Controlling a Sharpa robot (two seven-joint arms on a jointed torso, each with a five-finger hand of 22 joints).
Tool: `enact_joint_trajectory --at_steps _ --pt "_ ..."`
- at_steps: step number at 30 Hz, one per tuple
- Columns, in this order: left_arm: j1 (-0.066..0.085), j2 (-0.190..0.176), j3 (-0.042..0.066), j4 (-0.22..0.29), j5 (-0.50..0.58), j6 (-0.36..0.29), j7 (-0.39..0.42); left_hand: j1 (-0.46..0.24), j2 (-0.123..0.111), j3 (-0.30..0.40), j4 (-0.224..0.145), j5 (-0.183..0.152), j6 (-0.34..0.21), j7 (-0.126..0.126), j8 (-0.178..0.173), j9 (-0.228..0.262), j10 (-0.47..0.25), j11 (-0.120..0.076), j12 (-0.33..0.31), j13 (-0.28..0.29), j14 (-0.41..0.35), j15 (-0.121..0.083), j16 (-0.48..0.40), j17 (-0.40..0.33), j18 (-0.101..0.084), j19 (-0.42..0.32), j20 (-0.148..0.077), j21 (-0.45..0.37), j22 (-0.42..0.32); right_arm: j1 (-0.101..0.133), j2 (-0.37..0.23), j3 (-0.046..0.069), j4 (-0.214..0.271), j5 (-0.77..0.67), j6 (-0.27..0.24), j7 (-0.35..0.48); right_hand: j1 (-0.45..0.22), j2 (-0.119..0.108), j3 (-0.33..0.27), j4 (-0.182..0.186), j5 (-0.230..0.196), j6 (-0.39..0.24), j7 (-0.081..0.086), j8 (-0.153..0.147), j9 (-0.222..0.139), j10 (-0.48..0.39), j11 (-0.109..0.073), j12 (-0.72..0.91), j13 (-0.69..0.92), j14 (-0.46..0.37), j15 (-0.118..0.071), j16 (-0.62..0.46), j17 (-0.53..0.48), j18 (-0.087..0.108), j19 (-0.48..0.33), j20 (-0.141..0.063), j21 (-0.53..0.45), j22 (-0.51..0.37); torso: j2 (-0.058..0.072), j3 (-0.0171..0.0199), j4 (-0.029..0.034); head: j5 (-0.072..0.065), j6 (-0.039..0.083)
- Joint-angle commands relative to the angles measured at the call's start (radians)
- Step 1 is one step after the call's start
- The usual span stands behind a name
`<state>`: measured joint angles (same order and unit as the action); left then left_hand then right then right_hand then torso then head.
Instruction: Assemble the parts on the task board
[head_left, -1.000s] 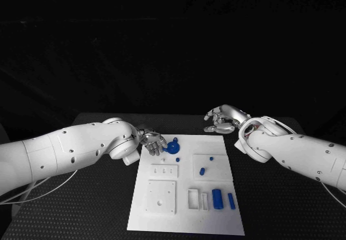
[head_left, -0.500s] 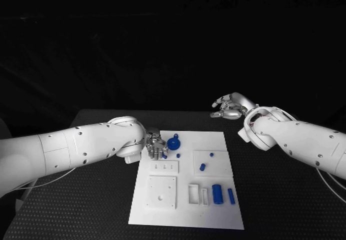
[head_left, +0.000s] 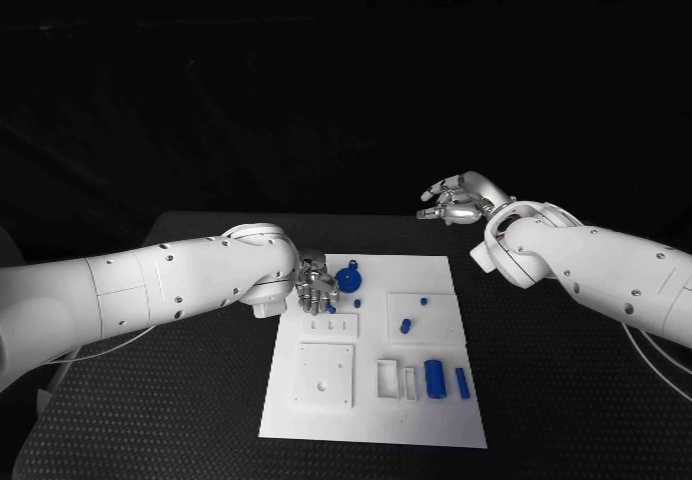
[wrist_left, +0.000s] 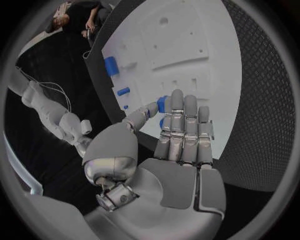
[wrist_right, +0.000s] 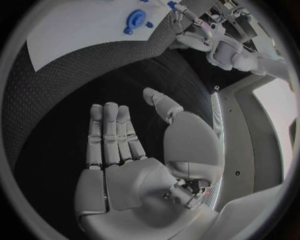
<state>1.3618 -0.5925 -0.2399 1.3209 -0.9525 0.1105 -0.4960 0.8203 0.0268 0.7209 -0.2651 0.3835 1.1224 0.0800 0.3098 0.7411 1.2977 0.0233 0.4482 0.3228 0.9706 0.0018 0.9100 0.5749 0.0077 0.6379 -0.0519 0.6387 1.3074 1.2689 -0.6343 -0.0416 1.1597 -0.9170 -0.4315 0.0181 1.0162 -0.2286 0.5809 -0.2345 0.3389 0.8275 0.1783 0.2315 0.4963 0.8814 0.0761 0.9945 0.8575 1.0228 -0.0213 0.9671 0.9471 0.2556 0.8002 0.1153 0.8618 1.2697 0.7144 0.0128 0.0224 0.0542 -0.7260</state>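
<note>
Remaining: most small blue plastic parts (head_left: 434, 379) lie loose on flat white task board (head_left: 433, 425); assy barely begun. Left hand (head_left: 317, 287): fingers closed on a small blue part; right hand (head_left: 459, 202): fingers open, empty.

Two smooth white arms dotted with small dark screws — thin pale cables trailing beneath. Behind the fingers (wrist_left: 181, 130), silver segmented metal on left hand (head_left: 317, 290) and right hand (head_left: 459, 203) — rounded, polished knuckle housings.
</note>
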Motion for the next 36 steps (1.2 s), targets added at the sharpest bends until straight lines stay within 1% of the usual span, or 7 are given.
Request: enact_joint_trajectory --at_steps 1,9,15,22,32,33,36 --pt "0.001 0.003 0.0 0.004 -0.007 0.036 -0.01 0.006 0.005 0.032 -0.027 0.003 0.04 -0.038 0.005 0.001 0.045 -0.035 -0.004 0.001 0.008 0.002 0.004 -0.002 -0.008 -0.001 -0.011 0.004 0.021 0.001 0.004 0.001 -0.006 0.051 0.009 0.027 -0.007 0.006 0.003 0.002 0.004 -0.002 0.008 0.006 -0.002 -0.012 0.003 -0.034 -0.052 -0.017 0.006 -0.032 -0.047 -0.01 -0.026 0.01 -0.034 -0.01 0.0 0.0001 -0.0011 0.001 -0.006" --pt "0.0 0.007 0.0 -0.003 -0.003 0.035 -0.015 0.005 0.006 0.033 -0.027 0.001 0.039 -0.037 0.004 0.002 0.045 -0.035 -0.004 0.001 0.007 0.003 0.004 -0.002 -0.008 -0.002 -0.012 0.004 0.021 0.003 0.01 0.001 -0.014 0.107 0.03 0.036 -0.008 0.017 0.002 -0.004 0.004 -0.015 0.019 0.023 -0.007 -0.034 0.017 -0.145 -0.258 -0.065 0.048 -0.134 -0.204 -0.017 -0.086 0.044 -0.169 -0.053 0.001 -0.0008 -0.0012 0.001 -0.011" --pt "-0.002 0.012 0.0 -0.008 0.001 0.034 -0.015 0.004 0.007 0.034 -0.027 0.0 0.038 -0.037 0.004 0.003 0.044 -0.034 -0.005 0.001 0.006 0.003 0.003 -0.003 -0.008 -0.002 -0.012 0.005 0.021 0.004 0.015 0.001 -0.02 0.162 0.046 0.045 0.003 0.034 0.02 -0.023 -0.036 -0.015 0.024 0.035 -0.022 -0.033 0.051 -0.327 -0.486 -0.114 0.116 -0.324 -0.338 -0.033 -0.181 0.082 -0.306 -0.118 0.001 -0.0015 -0.0001 0.001 -0.012" --pt "-0.006 0.017 0.0 -0.016 0.001 0.034 -0.021 0.001 0.008 0.036 -0.028 -0.004 0.038 -0.037 0.003 0.006 0.045 -0.035 -0.006 0.002 0.008 0.002 0.005 -0.005 -0.008 0.007 -0.017 0.014 0.022 0.004 0.019 0.001 -0.02 0.169 0.05 0.047 0.008 0.038 0.011 -0.022 -0.043 -0.014 0.024 0.039 -0.032 -0.012 0.052 -0.354 -0.546 -0.106 0.12 -0.359 -0.355 -0.028 -0.183 0.091 -0.322 -0.124 0.001 -0.001 -0.001 0.002 -0.017" --pt "-0.01 0.016 0.001 -0.02 0.0 0.034 -0.025 0.011 0.008 0.027 -0.028 -0.013 0.042 -0.041 0.008 0.037 0.063 -0.049 0.016 0.02 0.057 -0.035 0.06 -0.008 0.02 0.146 -0.081 0.166 0.028 0.004 0.02 0.001 -0.021 0.17 0.057 0.047 0.009 0.039 0.009 -0.022 -0.042 -0.015 0.024 0.039 -0.034 -0.01 0.053 -0.357 -0.556 -0.105 0.12 -0.365 -0.357 -0.028 -0.183 0.092 -0.324 -0.124 0.001 -0.0001 -0.0012 0.003 -0.022" --pt "-0.01 0.015 0.001 -0.02 0.0 0.035 -0.025 0.031 0.007 0.008 -0.02 -0.027 0.036 -0.039 0.005 0.041 0.075 -0.057 0.034 0.03 0.164 -0.079 0.175 0.047 0.048 0.253 -0.115 0.261 0.026 0.004 0.02 0.001 -0.021 0.17 0.058 0.046 0.01 0.039 0.008 -0.022 -0.039 -0.015 0.024 0.039 -0.035 -0.009 0.053 -0.358 -0.562 -0.107 0.122 -0.37 -0.359 -0.028 -0.187 0.093 -0.328 -0.125 0.0 -0.0002 -0.0012 0.003 -0.023" --pt "-0.01 0.017 0.001 -0.02 0.0 0.042 -0.024 0.039 0.007 0.012 -0.028 -0.025 0.031 -0.04 -0.002 0.053 0.096 -0.084 0.118 0.092 0.19 -0.159 0.325 0.127 0.076 0.337 -0.162 0.409 0.028 0.004 0.019 0.001 -0.021 0.17 0.06 0.046 0.012 0.04 0.007 -0.022 -0.033 -0.016 0.025 0.039 -0.037 -0.007 0.053 -0.36 -0.569 -0.107 0.123 -0.374 -0.361 -0.028 -0.189 0.094 -0.33 -0.125 0.001 -0.0008 -0.001 0.003 -0.023"
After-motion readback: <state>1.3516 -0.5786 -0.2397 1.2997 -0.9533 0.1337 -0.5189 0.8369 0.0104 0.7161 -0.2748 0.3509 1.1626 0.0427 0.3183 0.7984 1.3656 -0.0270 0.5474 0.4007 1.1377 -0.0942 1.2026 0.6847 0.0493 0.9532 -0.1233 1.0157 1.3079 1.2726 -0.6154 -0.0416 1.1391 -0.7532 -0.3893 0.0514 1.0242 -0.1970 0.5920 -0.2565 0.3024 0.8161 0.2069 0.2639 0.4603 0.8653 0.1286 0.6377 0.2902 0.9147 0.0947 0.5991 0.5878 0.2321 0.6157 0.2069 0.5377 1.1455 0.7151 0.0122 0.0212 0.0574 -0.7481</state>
